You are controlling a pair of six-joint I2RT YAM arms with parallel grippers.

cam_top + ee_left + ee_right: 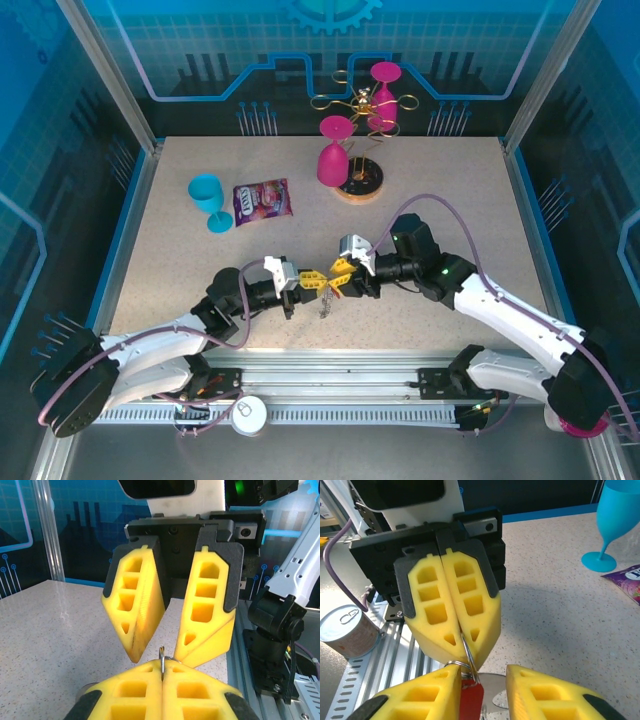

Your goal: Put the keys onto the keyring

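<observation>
From above, the left gripper (311, 279) meets the right gripper (340, 272) tip to tip, with the keyring (325, 301) dangling beneath the left gripper. The left wrist view shows the left gripper clamped on the keyring's wire ring (162, 659), with the right gripper's jaws parted opposite. The right wrist view adds the red key (470, 702), just below the left gripper.
</observation>
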